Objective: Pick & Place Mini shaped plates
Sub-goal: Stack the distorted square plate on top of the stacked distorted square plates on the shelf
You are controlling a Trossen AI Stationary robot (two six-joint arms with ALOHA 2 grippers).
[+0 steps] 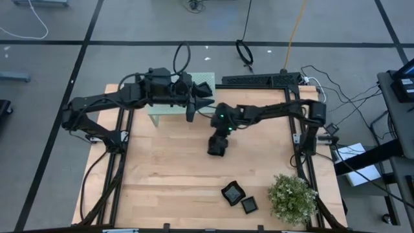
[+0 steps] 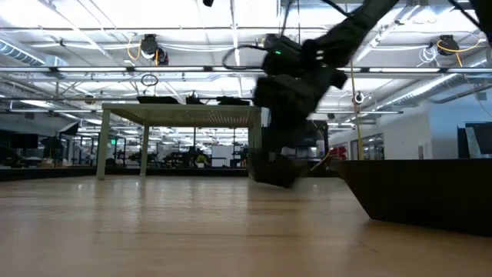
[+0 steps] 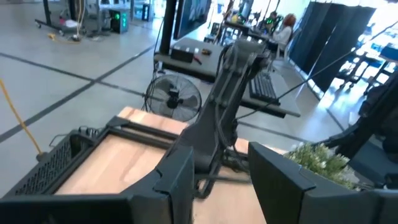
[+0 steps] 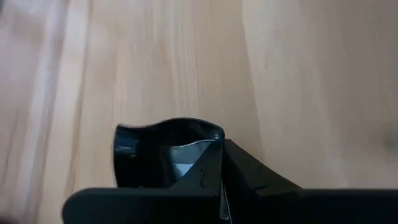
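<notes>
A green potted plant stood at five o'clock; my right gripper gripped a glossy black wavy-rimmed dish.

Table: pale wood, smooth, with fine straight grain and a soft sheen in the low view. Black plate in the right gripper: glossy, hard-looking, with a bright reflection inside its wavy rim; the two black plates lying near the plant look equally shiny. Gripper fingers: matt dark plastic; platform top: matt, perforated.
</notes>
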